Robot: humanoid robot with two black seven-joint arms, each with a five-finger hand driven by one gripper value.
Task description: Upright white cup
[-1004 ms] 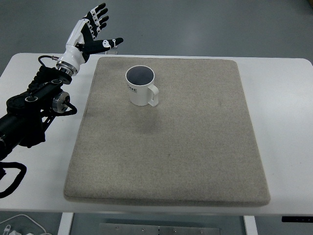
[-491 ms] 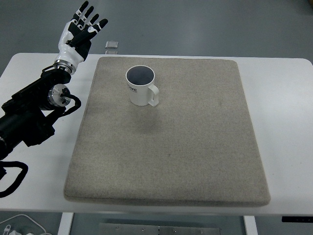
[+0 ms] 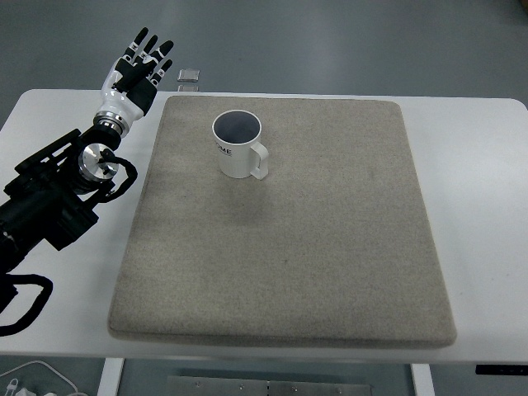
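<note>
- Ceramic, by the look of it: the cup (image 3: 238, 147) is likely stiff, fairly heavy for its width, glazed and so a little slippery, and it could chip if knocked over or dropped.
- Best hold, as I judge it, is either the handle, which juts out on the side of the cup facing away from the left hand (image 3: 136, 72), or a wrap of the fingers around the round wall just under the rim.
- White body, dark inside, a short line of dark print on the wall facing the camera; the print is partly cut off and too small to read in full.
- It stands mouth up on the grey mat (image 3: 330, 247), to the right of the hand and nearer the camera than the fingertips, well apart from them.
- Left hand is released: all five fingers (image 3: 144, 41) spread and pointing up and away, palm empty, hovering above the far left corner of the table (image 3: 478, 157), just outside the mat's edge.
- A small clear object (image 3: 189, 76) lies on the table just right of the hand, beyond the mat.
- Judged from how the cup sits, the righting looks done; nothing is gripping it.
- Right arm does not show.
</note>
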